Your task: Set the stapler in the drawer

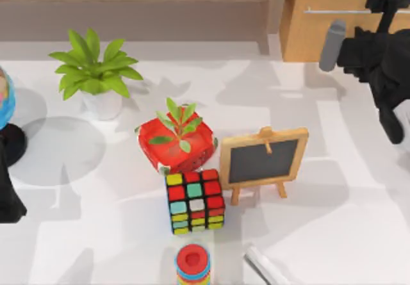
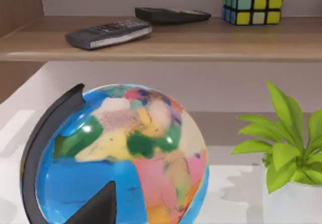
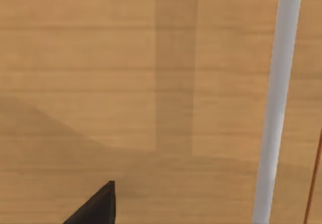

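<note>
The white table (image 1: 359,221) holds a colourful cube (image 1: 195,202), a little chalkboard (image 1: 262,160) and plants. The right arm reaches up to the drawer (image 1: 333,32) at the top right; its gripper (image 1: 384,6) is by the silver handle (image 3: 276,103), fingers unclear. The stapler (image 1: 266,266) lies far away at the bottom edge. The left arm waits at the left edge.

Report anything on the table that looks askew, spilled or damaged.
Nothing stands out. The cube, chalkboard easel and potted plant stand upright. The stapler lies flat at the front edge. The drawer is shut, with the right gripper at its handle.
</note>
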